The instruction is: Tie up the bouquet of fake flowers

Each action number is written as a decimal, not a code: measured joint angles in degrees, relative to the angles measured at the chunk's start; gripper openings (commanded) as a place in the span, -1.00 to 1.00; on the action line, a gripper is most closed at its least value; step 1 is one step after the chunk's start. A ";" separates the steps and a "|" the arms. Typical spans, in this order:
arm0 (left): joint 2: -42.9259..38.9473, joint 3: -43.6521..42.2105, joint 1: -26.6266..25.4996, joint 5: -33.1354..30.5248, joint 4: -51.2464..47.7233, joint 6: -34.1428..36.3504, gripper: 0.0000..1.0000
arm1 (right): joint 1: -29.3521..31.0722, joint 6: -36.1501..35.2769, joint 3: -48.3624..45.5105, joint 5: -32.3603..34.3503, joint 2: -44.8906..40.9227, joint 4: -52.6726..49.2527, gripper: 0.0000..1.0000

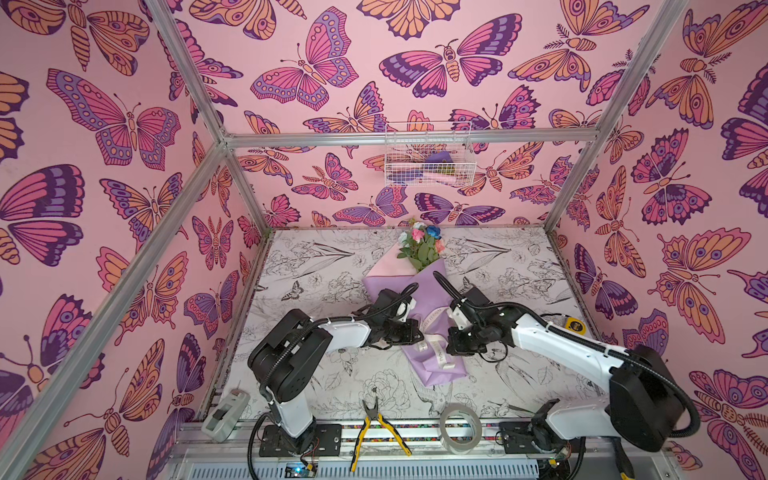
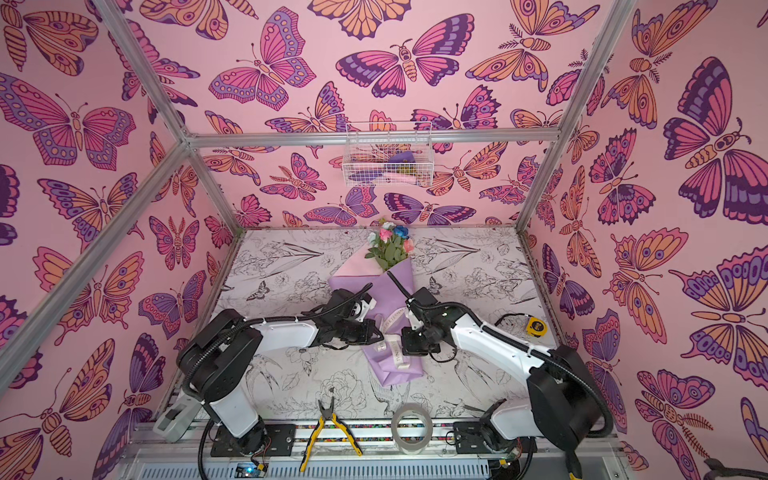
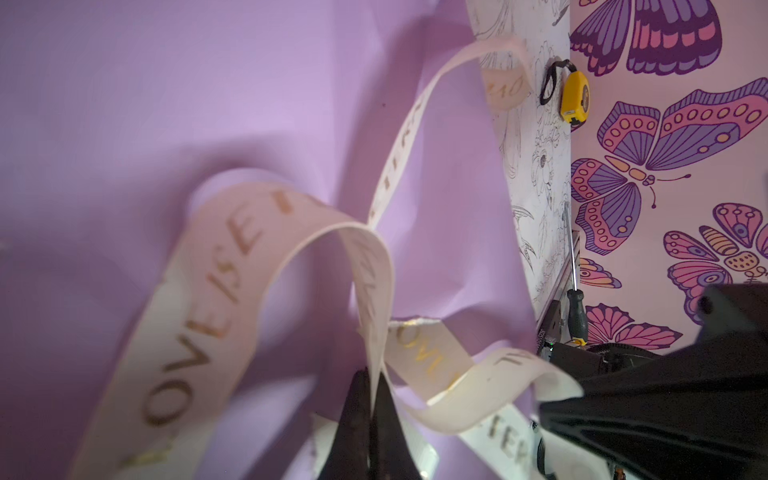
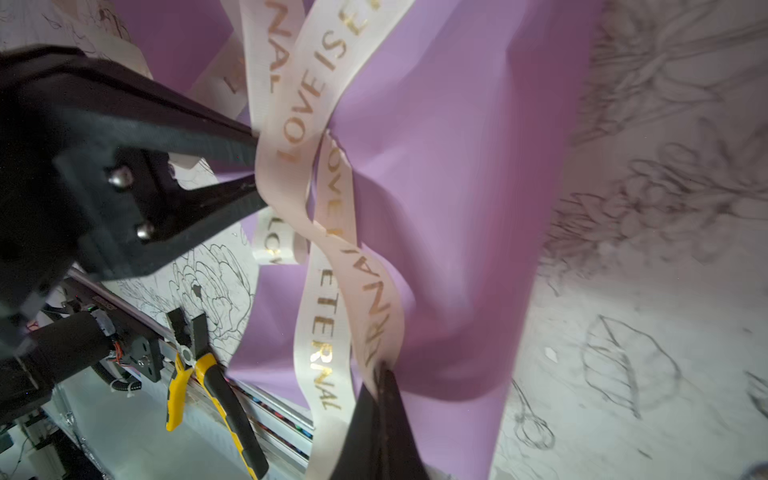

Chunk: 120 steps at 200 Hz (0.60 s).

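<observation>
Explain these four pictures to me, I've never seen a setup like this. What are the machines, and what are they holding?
These are two white-and-black robot arms mounted at the near edge of a table, each ending in a two-fingered gripper. Two pictures look down from two overhead cameras. The other two come from small cameras on the arms' wrists, so they look close and tilted. On the table printed with line-drawn flowers lies a bouquet: a cone of lilac paper with fake roses at its far end. The left gripper and the right gripper are each shut on a stretch of the cream ribbon with gold lettering, which loops over the paper. Near the front edge lie yellow-handled pliers and a roll of clear tape.
</observation>
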 measured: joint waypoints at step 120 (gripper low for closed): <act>1.01 0.52 0.00 -0.79 0.61 -1.88 -1.00 | 0.04 3.41 -2.67 2.38 8.22 5.09 -1.00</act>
